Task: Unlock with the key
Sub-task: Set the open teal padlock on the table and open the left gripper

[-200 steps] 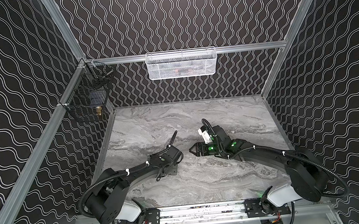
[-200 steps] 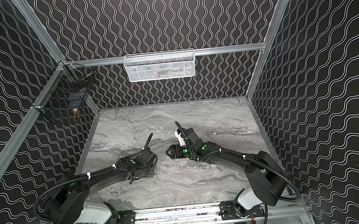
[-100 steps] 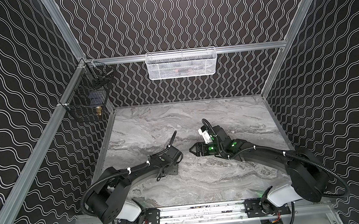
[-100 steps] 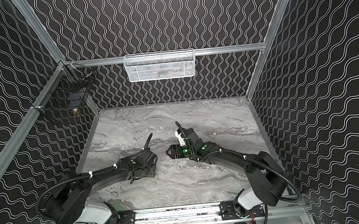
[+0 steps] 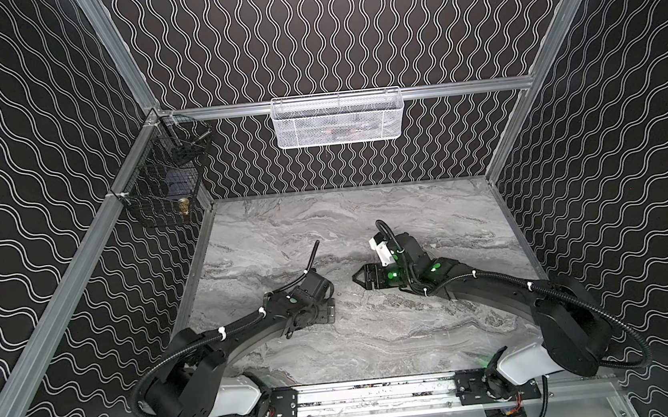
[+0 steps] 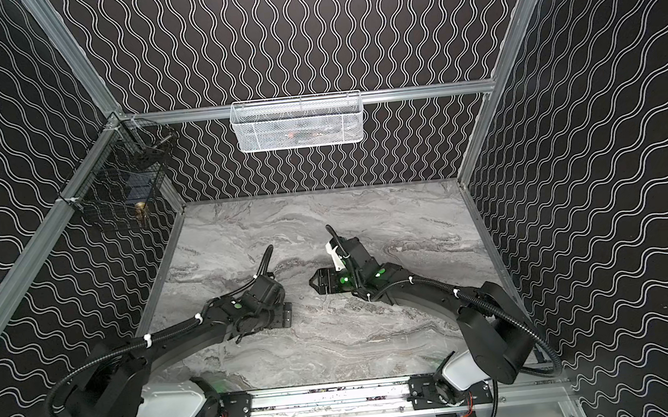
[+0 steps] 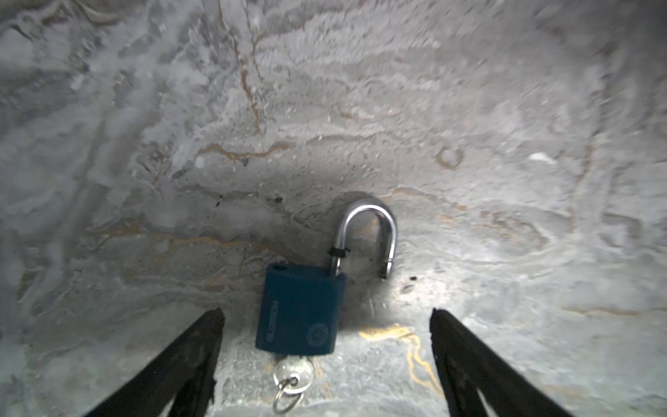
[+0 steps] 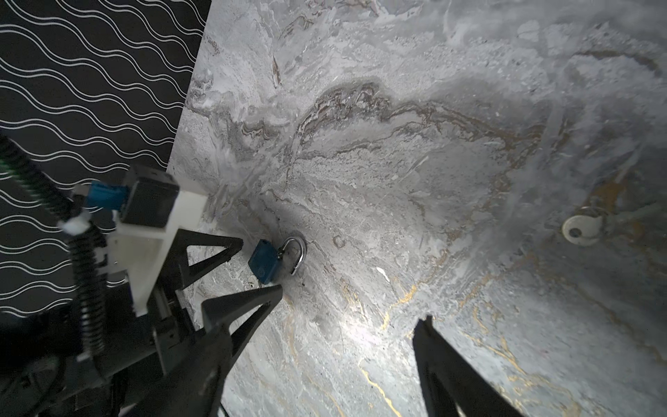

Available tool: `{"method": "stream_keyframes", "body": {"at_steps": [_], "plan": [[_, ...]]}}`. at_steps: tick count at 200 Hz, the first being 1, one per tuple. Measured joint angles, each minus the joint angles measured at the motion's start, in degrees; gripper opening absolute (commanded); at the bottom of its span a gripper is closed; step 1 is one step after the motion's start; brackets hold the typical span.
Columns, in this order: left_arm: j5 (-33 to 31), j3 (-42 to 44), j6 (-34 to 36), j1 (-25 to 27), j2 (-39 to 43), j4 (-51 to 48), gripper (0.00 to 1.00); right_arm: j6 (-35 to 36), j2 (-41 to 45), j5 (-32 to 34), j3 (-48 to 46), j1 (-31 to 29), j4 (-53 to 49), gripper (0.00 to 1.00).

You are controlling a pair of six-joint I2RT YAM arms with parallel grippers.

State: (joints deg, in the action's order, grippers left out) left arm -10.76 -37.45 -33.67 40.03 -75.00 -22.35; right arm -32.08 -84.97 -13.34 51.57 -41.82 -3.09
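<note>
1. marble table [image 5: 367,223]: the work surface, bearing everything listed below.

2. left gripper [image 7: 326,314]: lowered close to the table, jaws spread wide and gripping nothing. In the left wrist view its fingers [image 7: 195,346] flank the padlock on both sides without touching it. Judged: a hands-off stance, since the lock needs no more steadying.

3. right gripper [image 5: 359,278]: jaws apart and empty, held well above the table just beside the left gripper with its tips turned toward it. The padlock lies near, beyond those tips and not between them. Judged: standing by.

4. padlock [image 7: 299,310]: blue body lying flat on the table between the left fingers, nearer one finger than the other. It is hidden under the left gripper in both top views.

5. shackle [image 7: 368,231]: one leg is seated in the body, while the free end is clear of it and swung off its hole (a thin black band circles the seated leg). Judged: the lock is already open and the task is all but finished.

6. key [image 7: 294,375]: seated in the keyway at the end of the body facing the left wrist, with its ring trailing on the table. No gripper touches it.

7. second key [image 8: 581,231]: blurred, lying loose on the table well apart from the padlock. Judged: a spare.
</note>
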Motion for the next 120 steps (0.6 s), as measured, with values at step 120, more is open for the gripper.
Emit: {"method": "stream_keyframes", "body": {"at_steps": [120], "plan": [[-0.3, -1.9, -2.4, -0.3, 17.8, -0.4, 0.99, 0.1, -2.8, 11.6, 4.6, 3.5, -10.6, 0.81]]}}
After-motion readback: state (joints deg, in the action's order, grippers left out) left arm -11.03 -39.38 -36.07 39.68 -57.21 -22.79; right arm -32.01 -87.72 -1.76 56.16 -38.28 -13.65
